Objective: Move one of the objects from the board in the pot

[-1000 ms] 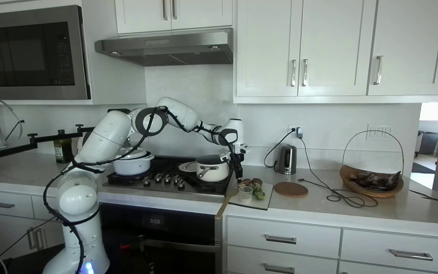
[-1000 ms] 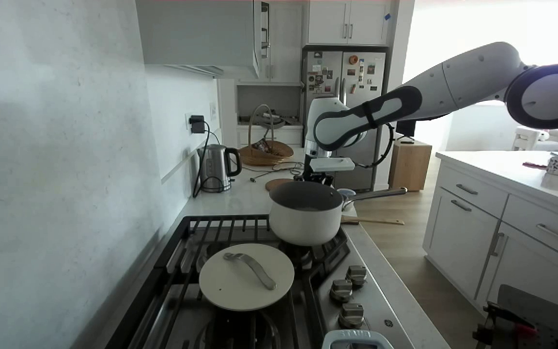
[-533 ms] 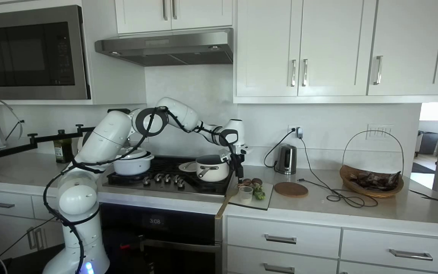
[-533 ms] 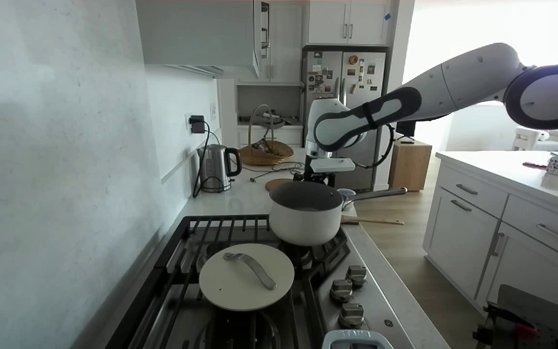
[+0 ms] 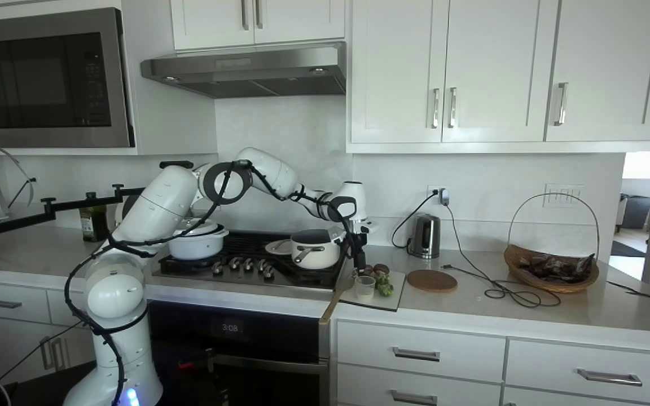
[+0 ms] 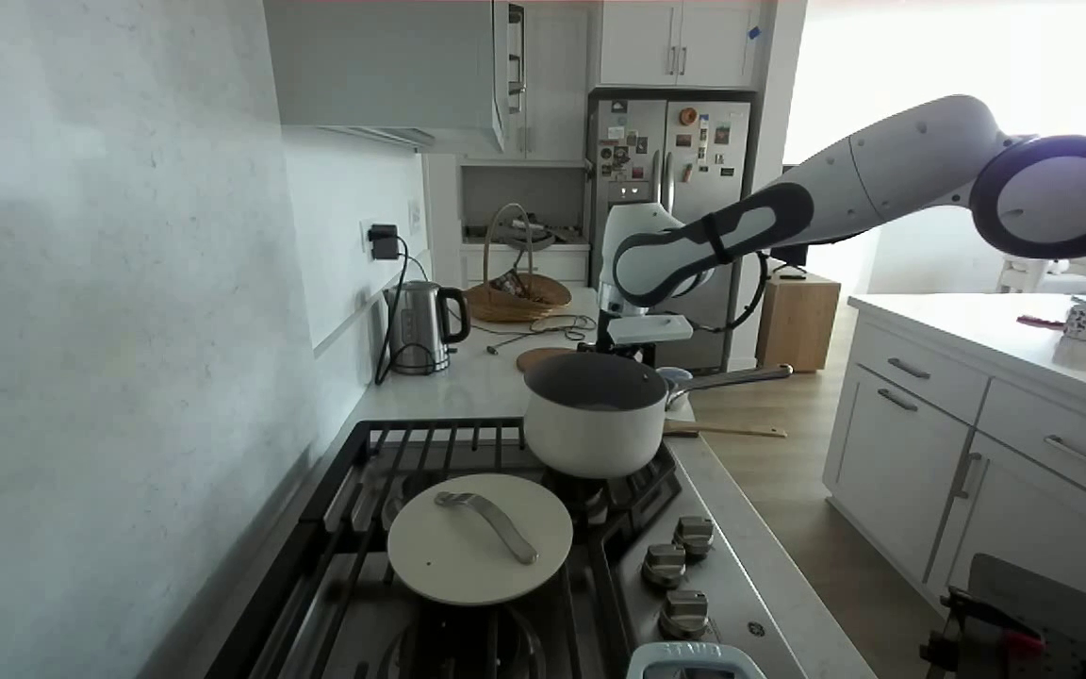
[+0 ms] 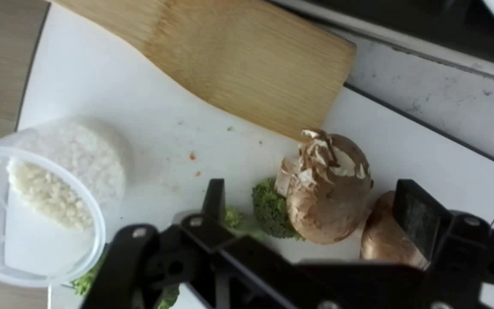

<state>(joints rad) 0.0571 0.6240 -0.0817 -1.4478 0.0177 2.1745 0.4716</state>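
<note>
One mushroom [image 7: 330, 193], the likely target, sits on the board [image 7: 423, 159]; the gripper [image 7: 314, 201] hangs spread above the board. Narrow it slightly before lowering, or a tip may strike the neighbouring mushroom [image 7: 385, 240]; the pot [image 6: 590, 443] stands near the board.

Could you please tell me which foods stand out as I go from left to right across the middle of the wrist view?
Clear plastic cup of rice → dark green broccoli floret → brown mushroom with flaking skin → second, partly hidden brown mushroom.
</note>
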